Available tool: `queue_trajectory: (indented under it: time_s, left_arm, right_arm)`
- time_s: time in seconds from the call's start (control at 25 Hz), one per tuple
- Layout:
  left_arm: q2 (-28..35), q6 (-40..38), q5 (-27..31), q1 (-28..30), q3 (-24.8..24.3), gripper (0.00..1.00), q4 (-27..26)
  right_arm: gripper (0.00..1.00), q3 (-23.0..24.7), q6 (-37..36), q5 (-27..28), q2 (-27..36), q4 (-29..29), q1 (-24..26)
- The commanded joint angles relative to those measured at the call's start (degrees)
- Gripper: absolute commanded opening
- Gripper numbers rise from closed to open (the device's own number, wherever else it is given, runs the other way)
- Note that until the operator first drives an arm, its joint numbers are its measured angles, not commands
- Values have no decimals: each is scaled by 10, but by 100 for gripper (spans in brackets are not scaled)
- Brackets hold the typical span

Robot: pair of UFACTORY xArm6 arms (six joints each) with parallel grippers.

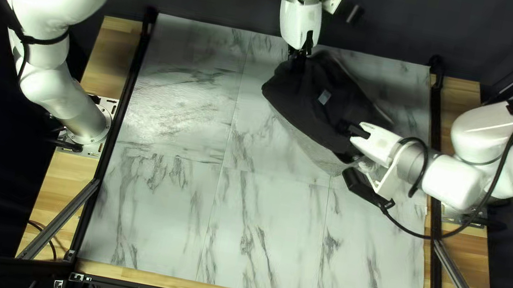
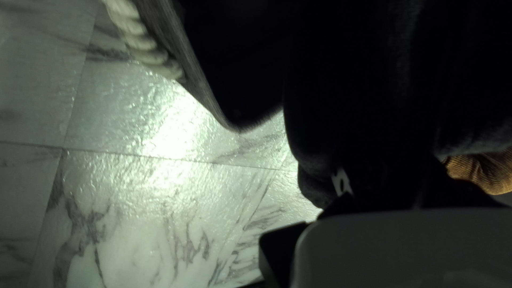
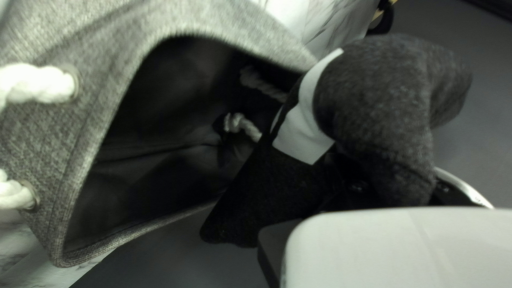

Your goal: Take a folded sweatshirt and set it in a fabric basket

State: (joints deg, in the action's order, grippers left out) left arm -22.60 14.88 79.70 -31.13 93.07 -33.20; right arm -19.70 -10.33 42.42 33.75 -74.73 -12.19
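The shirt point(image 3: 250, 197) was held at two ends by the left gripper point(image 1: 298, 57) and the right gripper point(image 1: 349, 131), most likely so that its weight could be shared and the folds kept from falling open. By the right jaws it was pinched from both sides, with thick cloth bunched between them. By the left jaws it seemed to be pinched too, though much was lost in the dark there; how wide either pair was set could not be told, as the tips were hidden by cloth

In the top left view the shirt was stretched above the basket point(image 3: 109, 101), near the far edge of the table point(image 1: 159, 218). The basket's mouth was left wide open, which seemed to be just what was needed for a soft load to be let down. If one end were dropped first, a sleeve might be caught on the rim

The shirt was made of soft cloth, almost black, with a dark grey, fuzzy roll point(image 3: 389, 106) by the right gripper. Beside that roll a pale patch point(image 3: 304, 130) could be seen. No letting go was shown, so the job was judged to be nearly but not fully done
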Motion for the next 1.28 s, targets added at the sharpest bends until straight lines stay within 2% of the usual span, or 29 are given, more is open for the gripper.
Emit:
queue_trajectory:
  time_s: [0.04, 0.16, 0.48, 0.76, 1.04, 1.28]
  left_arm:
    - [43, 36, -49, 10, -43, 0, 8]
    - [63, 61, -90, 18, -71, 0, 17]
    - [79, 124, -157, 41, -94, 0, 35]
    - [97, 179, -218, 47, -121, 0, 44]
    - [107, 206, -240, 31, -148, 0, 29]
    - [82, 198, -234, 22, -122, 0, 30]
  right_arm:
    - [0, -10, -15, 13, 1, 15, -10]
    - [0, -10, -19, 16, 3, 18, -11]
    - [0, -25, -9, 25, -13, 21, -19]
    - [0, -13, 1, 23, -5, 22, -21]
    - [0, -2, 12, 32, 4, 28, -18]
    - [0, -5, 35, 31, -15, 26, -15]
